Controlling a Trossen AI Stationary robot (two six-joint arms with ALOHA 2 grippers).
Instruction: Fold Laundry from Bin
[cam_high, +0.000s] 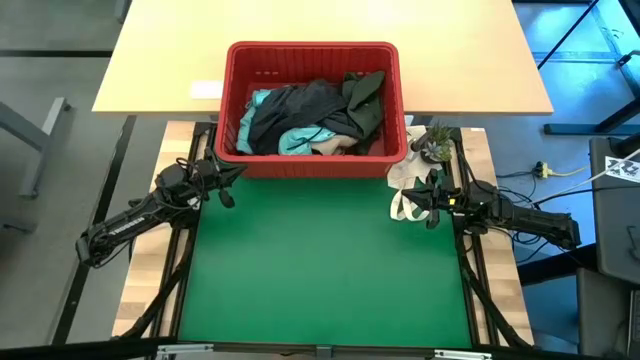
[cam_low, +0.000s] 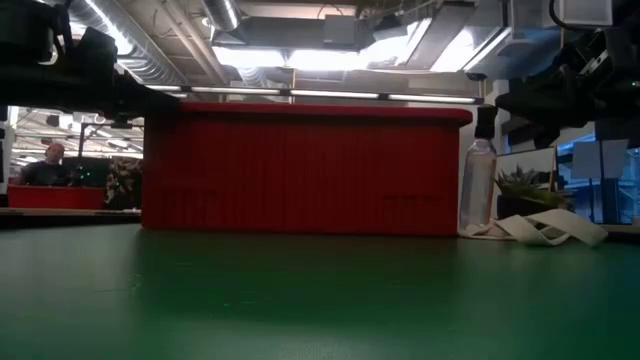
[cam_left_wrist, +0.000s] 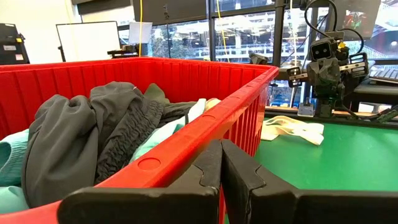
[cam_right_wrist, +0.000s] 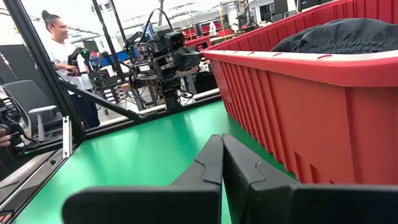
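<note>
Both grippers' fingers are pressed together, empty. High view: left gripper (cam_high: 228, 196) and right gripper (cam_high: 419, 196) flank the bin (cam_high: 312, 163), laundry (cam_high: 310, 118) heaped inside. Left wrist view: bin rim just beyond the fingers (cam_left_wrist: 208, 171). Right wrist view: bin wall beside the fingers (cam_right_wrist: 211, 162)

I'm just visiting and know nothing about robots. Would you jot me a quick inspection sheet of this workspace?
Surface: green mat, bare in the middle.
Job's things: red bin at the mat's far edge, laundry heaped inside.
Clutter: white bag, small plant, bottle right of the bin.
Grippers: left tool and right tool shut, empty, flanking the bin.
Cables: leads on the floor, right.
Surroundings: wooden table behind; a person standing beyond the left arm.
</note>
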